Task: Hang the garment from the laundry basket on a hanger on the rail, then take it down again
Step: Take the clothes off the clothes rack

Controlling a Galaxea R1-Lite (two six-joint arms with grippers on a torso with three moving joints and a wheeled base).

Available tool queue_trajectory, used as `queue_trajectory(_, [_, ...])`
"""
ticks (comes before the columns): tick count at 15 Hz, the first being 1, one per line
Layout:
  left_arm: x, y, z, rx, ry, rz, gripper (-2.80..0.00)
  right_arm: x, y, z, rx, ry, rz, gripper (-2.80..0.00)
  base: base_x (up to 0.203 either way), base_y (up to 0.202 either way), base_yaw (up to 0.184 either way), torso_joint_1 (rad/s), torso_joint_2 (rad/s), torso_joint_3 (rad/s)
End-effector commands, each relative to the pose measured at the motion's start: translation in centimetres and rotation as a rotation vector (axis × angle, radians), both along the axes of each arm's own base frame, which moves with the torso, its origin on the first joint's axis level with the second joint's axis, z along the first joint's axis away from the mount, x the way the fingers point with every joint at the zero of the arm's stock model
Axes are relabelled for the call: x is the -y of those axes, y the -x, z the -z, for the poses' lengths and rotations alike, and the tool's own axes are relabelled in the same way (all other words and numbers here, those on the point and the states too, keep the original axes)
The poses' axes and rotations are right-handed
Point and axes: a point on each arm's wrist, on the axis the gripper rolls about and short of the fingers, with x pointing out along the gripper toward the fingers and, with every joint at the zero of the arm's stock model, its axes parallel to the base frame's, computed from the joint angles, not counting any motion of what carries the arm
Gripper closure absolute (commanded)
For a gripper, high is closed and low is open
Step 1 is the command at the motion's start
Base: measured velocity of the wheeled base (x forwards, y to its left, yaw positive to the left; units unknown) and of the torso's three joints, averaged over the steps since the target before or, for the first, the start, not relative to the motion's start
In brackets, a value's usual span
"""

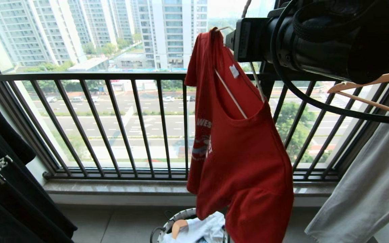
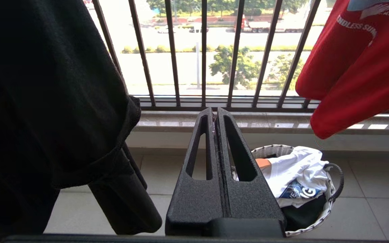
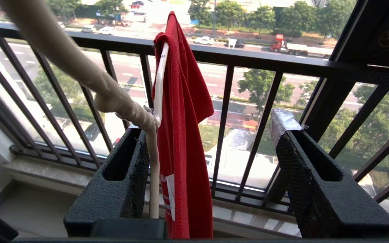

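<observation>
The red garment hangs askew on the thin cream hanger in front of the balustrade. In the right wrist view my right gripper stands wide open around them. The hanger's stem lies against one finger's pad, the garment hangs just beside it, and the other finger is far off. The right arm fills the head view's upper right. The white woven laundry basket stands on the floor below. My left gripper is shut and empty, low and left of the basket. The rail is out of view.
A white T-shirt with blue print lies in the basket. A black T-shirt hangs at the left. A pale garment on a wooden hanger hangs at the right. The black balustrade closes off the window behind.
</observation>
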Motion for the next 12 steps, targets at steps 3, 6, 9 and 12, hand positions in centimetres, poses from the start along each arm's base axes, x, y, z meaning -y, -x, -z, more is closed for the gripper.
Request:
queue_trajectory(3, [0.0,-0.01,0.0,-0.001,0.0,0.001,0.0,-0.31,-0.54,0.07,0.029,0.021,0.009,0.0,0.0,0.0,0.0,0.0,0.0,0.0])
queue_trajectory(6, [0.0,0.0,0.01,0.0,0.0,0.0,0.0,-0.16,-0.4,-0.14,0.035,0.018,0.01,0.0,0.0,0.0,0.0,0.0,0.0,0.0])
queue_trajectory(9, [0.0,0.0,0.01,0.0,0.0,0.001,0.0,0.24,-0.02,-0.59,0.044,0.006,0.01,0.0,0.0,0.0,0.0,0.0,0.0,0.0])
queue_trajectory(12, [0.0,0.0,0.01,0.0,0.0,-0.001,0.0,0.64,0.37,-0.88,0.049,-0.004,0.011,0.0,0.0,0.0,0.0,0.0,0.0,0.0])
